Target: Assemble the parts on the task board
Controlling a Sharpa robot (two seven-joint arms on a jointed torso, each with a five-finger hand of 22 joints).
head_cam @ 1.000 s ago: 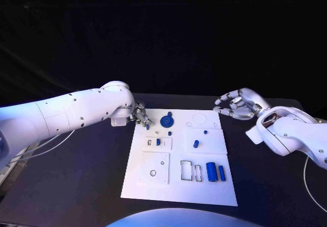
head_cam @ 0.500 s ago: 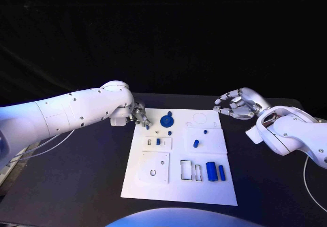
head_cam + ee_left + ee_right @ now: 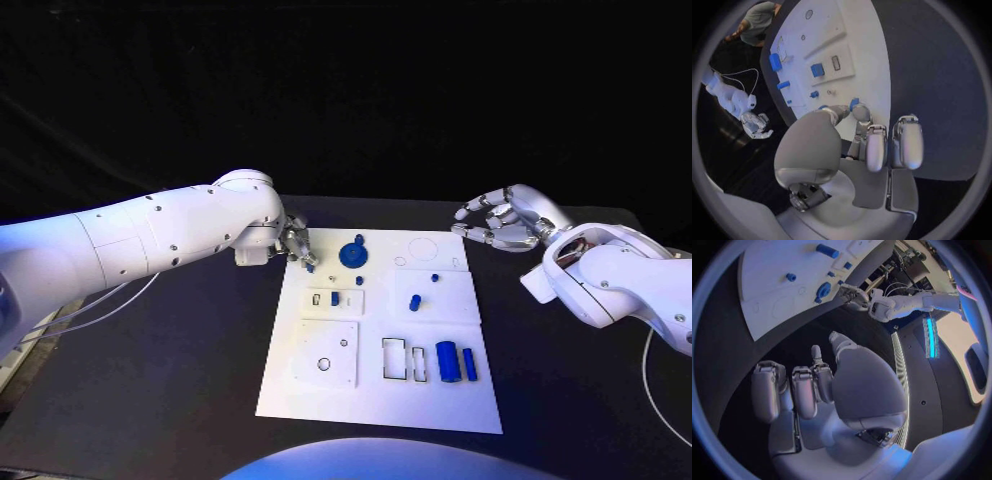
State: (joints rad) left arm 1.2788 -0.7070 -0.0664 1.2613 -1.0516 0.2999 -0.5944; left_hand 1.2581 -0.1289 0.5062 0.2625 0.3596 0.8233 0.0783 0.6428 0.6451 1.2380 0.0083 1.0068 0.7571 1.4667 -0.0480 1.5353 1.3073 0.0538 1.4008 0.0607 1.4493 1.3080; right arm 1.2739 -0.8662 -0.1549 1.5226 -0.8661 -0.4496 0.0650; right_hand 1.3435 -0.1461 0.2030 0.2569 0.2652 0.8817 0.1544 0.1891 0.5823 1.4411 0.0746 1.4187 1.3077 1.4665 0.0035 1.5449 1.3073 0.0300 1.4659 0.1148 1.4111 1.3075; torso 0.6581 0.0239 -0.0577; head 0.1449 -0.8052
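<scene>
The left hand (image 3: 297, 244) is closing over a small blue part (image 3: 854, 103) at the task board's (image 3: 378, 400) far-left corner, beside the round blue part (image 3: 353, 255). The right hand (image 3: 498, 224) hovers off the far-right corner, fingers curled, holding nothing. Two blue cylinders (image 3: 456, 362) lie near the board's right edge. The small blue part's shape is mostly hidden by fingertips.

Dim room, black backdrop; bluish light on white arms; wrist views fisheye-bent at rim.
</scene>
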